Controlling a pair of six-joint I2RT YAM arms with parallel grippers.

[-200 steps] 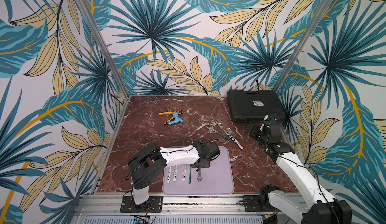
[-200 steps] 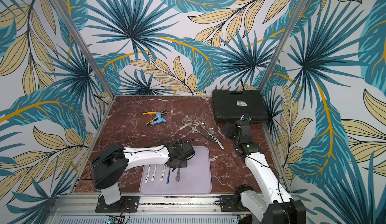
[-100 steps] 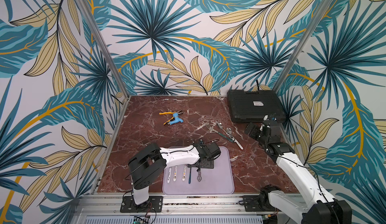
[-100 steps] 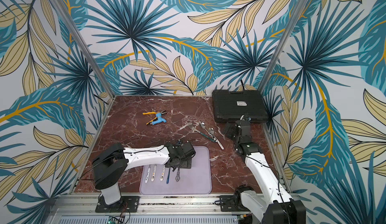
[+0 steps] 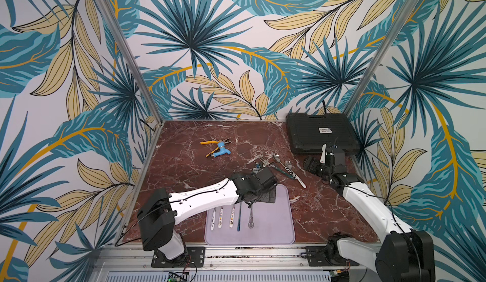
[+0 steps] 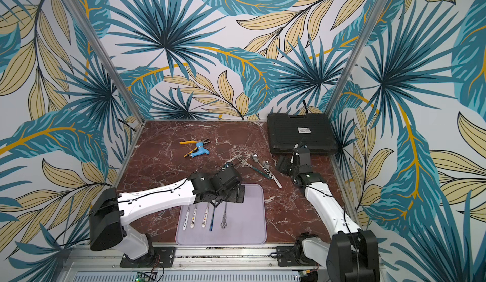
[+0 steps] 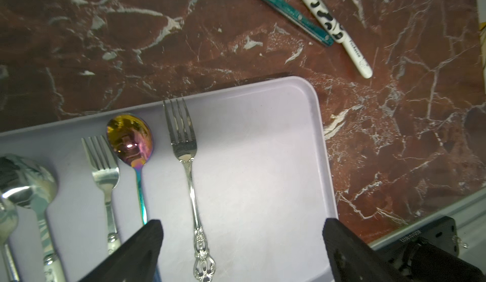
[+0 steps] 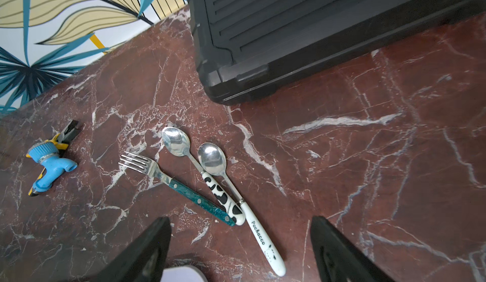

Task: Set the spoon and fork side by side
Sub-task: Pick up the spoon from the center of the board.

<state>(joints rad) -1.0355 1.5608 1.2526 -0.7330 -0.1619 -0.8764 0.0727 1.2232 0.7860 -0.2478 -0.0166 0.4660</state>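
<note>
A lavender tray [image 5: 273,223] at the table's front holds several pieces of cutlery in a row. An ornate silver fork [image 7: 184,141] lies rightmost, next to an iridescent spoon [image 7: 130,141] with a blue handle. My left gripper [image 7: 242,224] hangs open well above the tray and holds nothing. Behind the tray on the marble lie a green-handled fork [image 8: 184,188], a cow-patterned spoon [image 8: 221,194] and a white-handled spoon [image 8: 260,236], their handles bunched together. My right gripper [image 8: 239,221] hovers open over those handle ends without touching them.
A black case [image 5: 318,133] fills the back right corner, close behind my right arm. Yellow pliers and a blue tap [image 5: 218,148] lie at the back centre. Two more forks and a spoon [image 7: 26,178] lie left on the tray. Patterned walls enclose three sides.
My left gripper has opened wide and the ornate fork now lies free on the tray. The right arm has hardly moved.
</note>
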